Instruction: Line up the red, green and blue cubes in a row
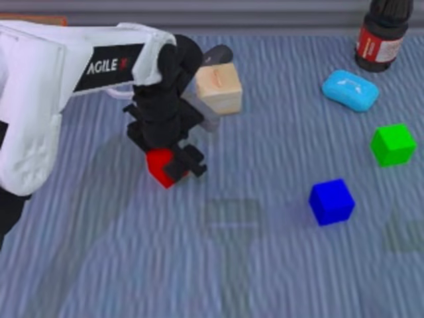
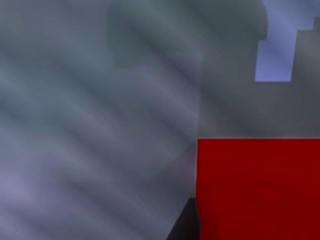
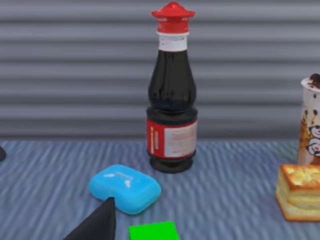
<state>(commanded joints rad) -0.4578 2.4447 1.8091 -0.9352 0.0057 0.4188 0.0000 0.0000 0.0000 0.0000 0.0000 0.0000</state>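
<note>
Pinching the red cube (image 1: 158,165), the left hand (image 1: 173,161) sits just left of the wooden block (image 1: 219,88); the right hand's state I cannot tell.

— What colours am I reading off my feed? The worktop (image 1: 99,265) is grey-blue with a fine rippled streak pattern all over.

— And the cubes?

— The red cube (image 1: 158,165) is bright red, the green cube (image 1: 393,144) bright green, the blue cube (image 1: 331,201) deep blue, all plain and glossy. My left claw (image 1: 177,164) is black, on a white arm with a black band lettered in white.

— Anything else?

— A pale tan wooden block (image 1: 219,88), a light-blue soap bar (image 1: 350,90), and a dark bottle (image 3: 171,100) with a red cap, a white collar and a red-and-white label. The right wrist view adds golden-brown toast (image 3: 300,192) and a white cup (image 3: 310,125) printed with a cartoon.
</note>
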